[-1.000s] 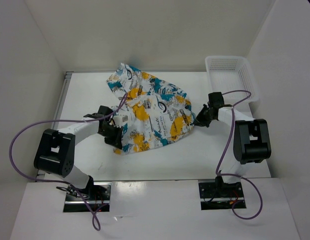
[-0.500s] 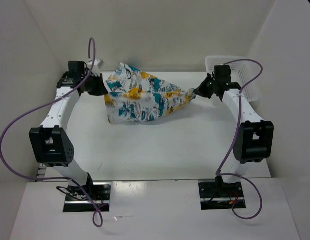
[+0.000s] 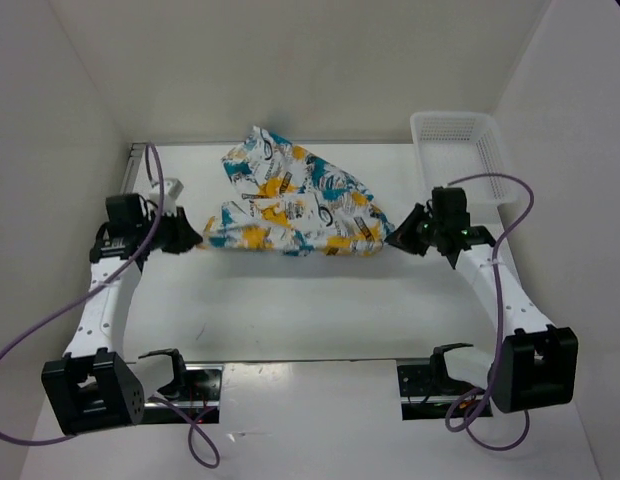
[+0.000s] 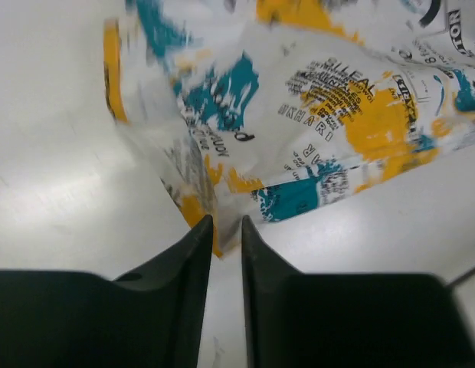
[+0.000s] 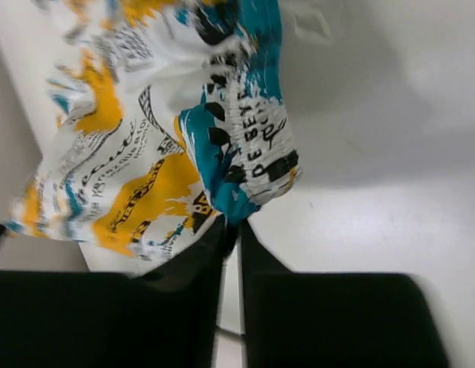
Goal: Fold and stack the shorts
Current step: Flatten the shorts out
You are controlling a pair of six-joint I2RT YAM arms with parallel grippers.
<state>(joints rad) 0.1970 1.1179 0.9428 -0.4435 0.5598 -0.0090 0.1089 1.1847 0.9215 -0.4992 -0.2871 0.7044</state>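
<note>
The shorts (image 3: 290,205), white with teal, yellow-orange and black print, are stretched left to right over the far half of the table. My left gripper (image 3: 193,240) is at their left corner. In the left wrist view its jaws (image 4: 227,222) stand a narrow gap apart with the yellow-edged corner of the shorts (image 4: 299,115) between the tips. My right gripper (image 3: 395,238) is at the right corner. The right wrist view shows this gripper (image 5: 237,226) nearly closed, pinching a teal corner of the shorts (image 5: 145,153).
A white mesh basket (image 3: 460,150) stands at the back right corner, just behind the right arm. White walls close in the table (image 3: 310,300) at the back and both sides. Purple cables loop off both arms.
Both grippers took the crumpled shorts, lifted them and pulled them apart toward the back. Now they are up above the table with the shorts spread wide. The left jaws have parted slightly.
</note>
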